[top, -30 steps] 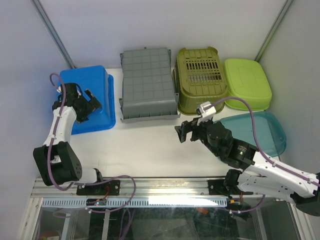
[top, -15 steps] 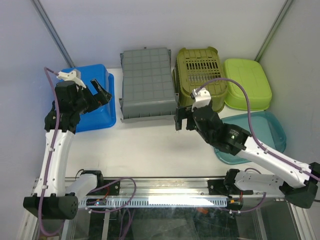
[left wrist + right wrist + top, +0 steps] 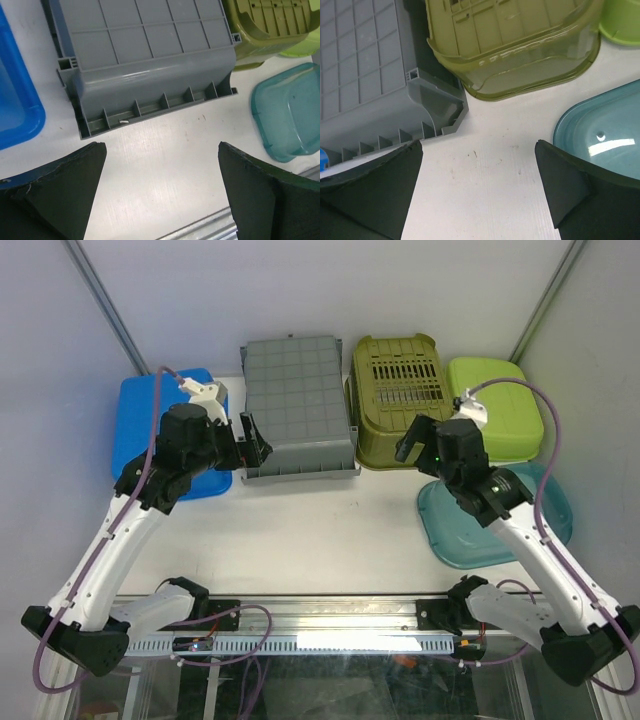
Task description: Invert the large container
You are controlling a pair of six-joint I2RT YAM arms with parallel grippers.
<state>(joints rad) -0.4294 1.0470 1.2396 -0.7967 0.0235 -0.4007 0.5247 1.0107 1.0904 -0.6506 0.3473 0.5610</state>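
Top external view: my left gripper (image 3: 247,443) and right gripper (image 3: 405,443) both gape wide, empty, above the counter (image 3: 330,530), either side of the grey container's (image 3: 298,405) near edge.

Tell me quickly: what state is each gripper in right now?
Left gripper: open, holding nothing, close to the grey crate.
Right gripper: open, holding nothing.
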